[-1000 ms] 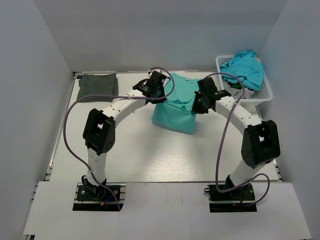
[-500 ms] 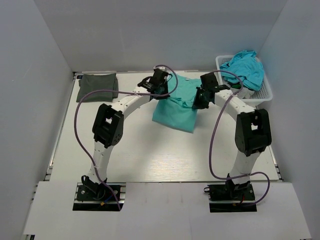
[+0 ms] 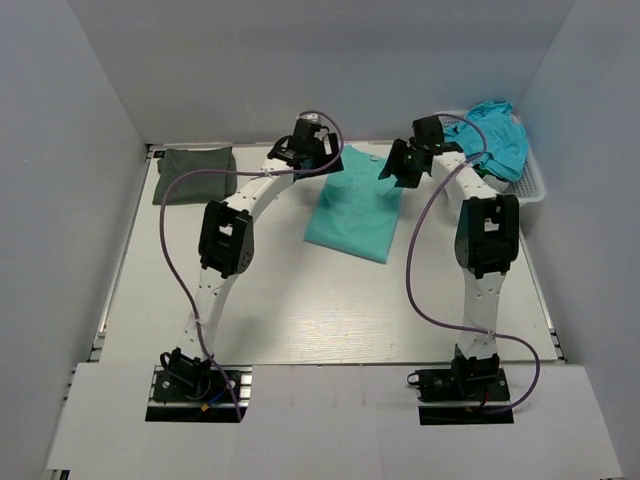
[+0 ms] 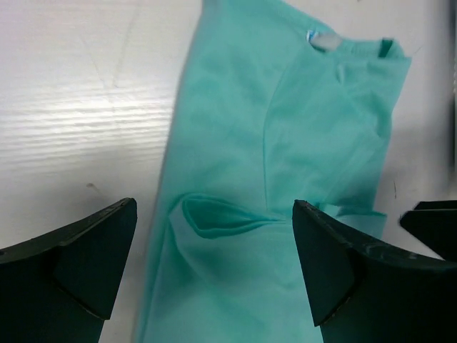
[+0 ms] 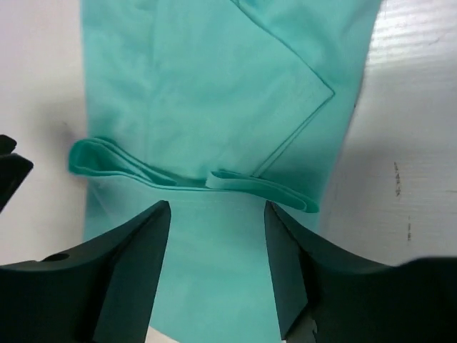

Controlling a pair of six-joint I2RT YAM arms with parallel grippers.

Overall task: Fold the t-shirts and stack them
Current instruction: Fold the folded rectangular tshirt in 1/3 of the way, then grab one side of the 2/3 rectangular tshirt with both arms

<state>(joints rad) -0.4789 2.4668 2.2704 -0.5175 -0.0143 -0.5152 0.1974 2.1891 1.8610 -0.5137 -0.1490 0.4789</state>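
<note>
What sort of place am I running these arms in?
Probably a lab test booth, not a home: plain white walls enclose a white table holding a teal t-shirt, a folded olive t-shirt and a white basket of clothes.

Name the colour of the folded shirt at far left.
Folded shirt: dark olive green; top external view shows it.

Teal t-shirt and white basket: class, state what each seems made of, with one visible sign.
Teal t-shirt: soft matte knit cloth, perhaps cotton; it creases and folds limply. White basket: probably rigid moulded plastic, given its thin latticed walls.
</note>
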